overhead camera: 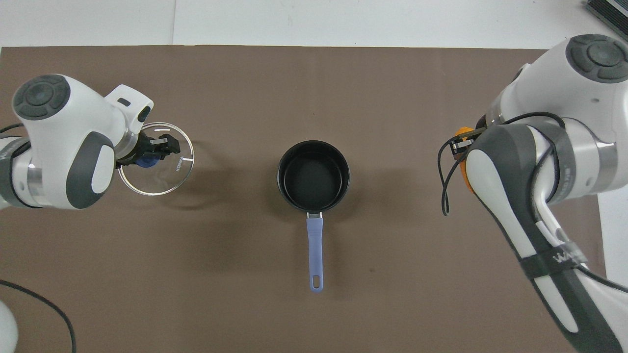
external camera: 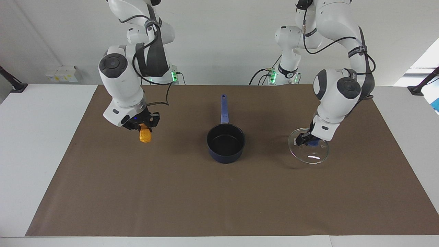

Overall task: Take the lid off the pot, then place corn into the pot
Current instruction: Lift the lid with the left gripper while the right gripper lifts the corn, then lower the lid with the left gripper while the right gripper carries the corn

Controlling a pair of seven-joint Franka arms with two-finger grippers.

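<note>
The pot (external camera: 225, 142) stands open in the middle of the brown mat, black inside, with its blue handle (external camera: 224, 109) pointing toward the robots; it also shows in the overhead view (overhead camera: 314, 176). My left gripper (external camera: 310, 141) is shut on the blue knob of the glass lid (external camera: 313, 154) and holds it low over the mat toward the left arm's end, beside the pot; the overhead view shows the gripper (overhead camera: 147, 159) and the lid (overhead camera: 164, 179) too. My right gripper (external camera: 144, 127) is shut on the top of the corn (external camera: 145, 136), held level, toward the right arm's end. In the overhead view the arm hides most of the corn (overhead camera: 462, 131).
The brown mat (external camera: 219, 199) covers most of the white table. A small white box (external camera: 61, 73) sits on the table's edge nearest the robots, at the right arm's end. Cables run by the arm bases.
</note>
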